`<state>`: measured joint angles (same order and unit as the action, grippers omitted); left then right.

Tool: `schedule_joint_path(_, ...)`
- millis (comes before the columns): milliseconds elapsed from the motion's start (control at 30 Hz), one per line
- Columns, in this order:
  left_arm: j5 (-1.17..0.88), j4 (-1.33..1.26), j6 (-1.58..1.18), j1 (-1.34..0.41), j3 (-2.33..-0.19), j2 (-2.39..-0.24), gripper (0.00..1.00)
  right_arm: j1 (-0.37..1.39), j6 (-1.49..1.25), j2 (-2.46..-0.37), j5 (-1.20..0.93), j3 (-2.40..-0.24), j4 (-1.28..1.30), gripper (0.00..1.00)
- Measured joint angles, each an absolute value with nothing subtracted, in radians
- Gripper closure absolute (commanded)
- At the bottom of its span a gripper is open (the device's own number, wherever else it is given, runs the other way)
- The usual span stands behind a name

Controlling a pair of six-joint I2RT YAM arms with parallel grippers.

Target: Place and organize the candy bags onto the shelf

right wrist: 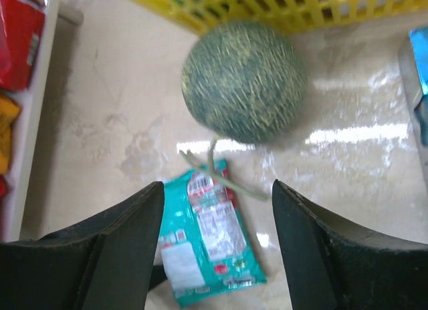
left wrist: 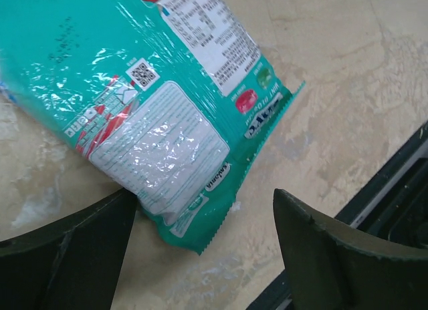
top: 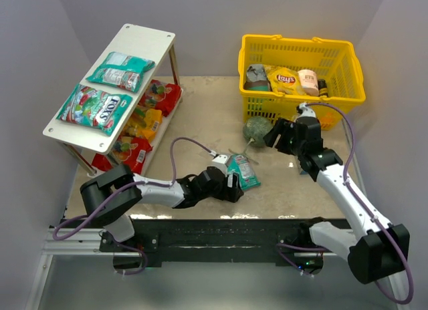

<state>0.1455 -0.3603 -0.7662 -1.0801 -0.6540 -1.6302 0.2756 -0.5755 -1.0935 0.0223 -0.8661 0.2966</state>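
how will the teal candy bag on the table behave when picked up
Probably floppy: the teal candy bag is thin, wrinkled film lying flat on the table, so it would likely sag from a gripped edge. Its glossy surface looks slippery. It seems light, and should slide rather than roll if pushed.

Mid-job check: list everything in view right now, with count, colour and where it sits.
shelf: one, white, two tiers, far left
teal candy bag: one, top tier, far end
Fox's bag: one, green-white, top tier, near end
lower-tier candy bags: several, red and yellow-orange; exact count unclear
loose candy bag: one, teal, flat on the table
melon: one, dark green, on the table in front of the basket
basket: one, yellow, far right
Lay's chip bag: one, yellow, in the basket among other items
left gripper: open, straddling the loose candy bag's corner
right gripper: open, above the melon
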Motion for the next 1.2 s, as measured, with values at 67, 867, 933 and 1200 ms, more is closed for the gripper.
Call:
schedule_joint_path(67,0.121,-0.366,-0.768,-1.085,-0.652,-1.630,0.17,0.276,-0.579,-1.044,-0.005,-0.820,0.336,0.31)
schedule_joint_path(867,-0.097,-0.549,-0.735,-1.140,-0.651,-1.687,0.20,0.276,-0.954,-0.796,-0.238,-0.303,0.312,0.31)
schedule_joint_path(933,-0.079,-0.519,-0.728,-1.140,-0.651,-1.663,0.19,0.276,-0.970,-0.798,-0.243,-0.302,0.286,0.31)
schedule_joint_path(1200,0.120,-0.333,-0.696,-1.140,-0.651,-1.487,0.17,0.287,-1.037,-0.923,-0.253,-0.261,0.129,0.37)
